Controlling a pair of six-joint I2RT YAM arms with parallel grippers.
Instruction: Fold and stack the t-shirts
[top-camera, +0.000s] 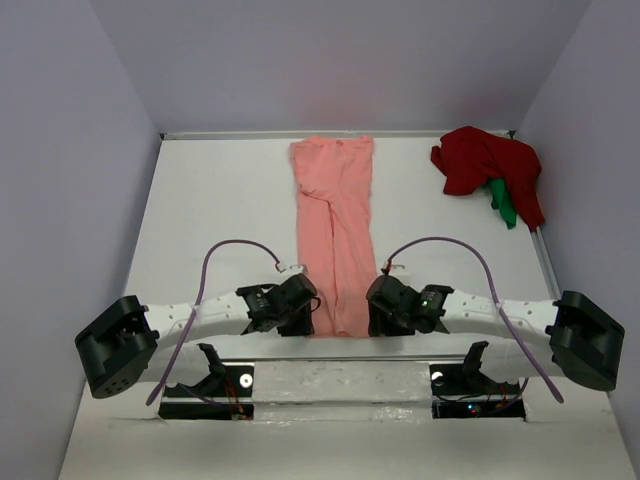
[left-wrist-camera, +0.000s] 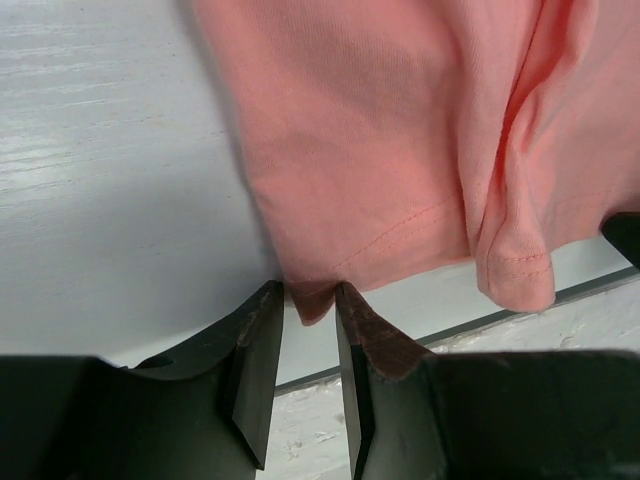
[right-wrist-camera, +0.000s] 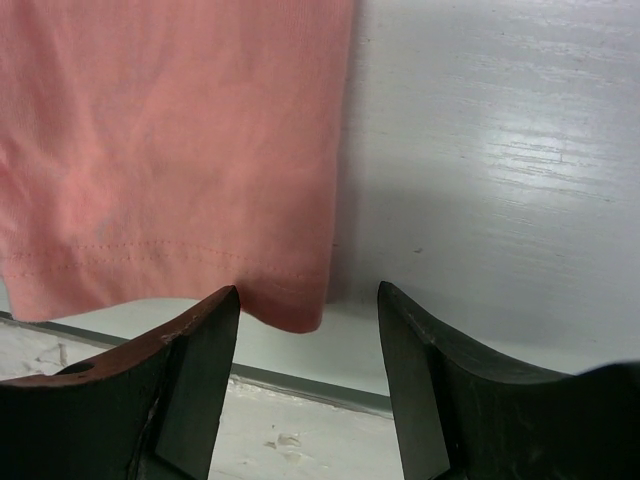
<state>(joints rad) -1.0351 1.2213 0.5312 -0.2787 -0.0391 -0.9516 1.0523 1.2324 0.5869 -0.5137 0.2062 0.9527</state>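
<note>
Salmon-pink t-shirt (top-camera: 335, 230) lies as a long narrow strip down the middle of the tabletop (top-camera: 220, 200), with both grippers at its near end.

Left gripper (left-wrist-camera: 310, 300) is partly open around the near-left hem corner, and a tip of cloth shows between the close-set fingers. Right gripper (right-wrist-camera: 308, 290) is spread wide. The near-right hem corner hangs between its fingers, closer to the left one, and is not clamped. The strip runs from the far edge almost to the near edge, with a lengthwise fold ridge along it. Dark red t-shirt (top-camera: 480, 160) is crumpled in the far right corner, and a green t-shirt (top-camera: 503, 205) pokes out from under it on the near side. Both are well apart from the strip. Bare tabletop lies on either side of the strip. Side walls (top-camera: 60, 200) close in the left and right edges. Lilac cables (top-camera: 235, 245) arch over each wrist.
</note>
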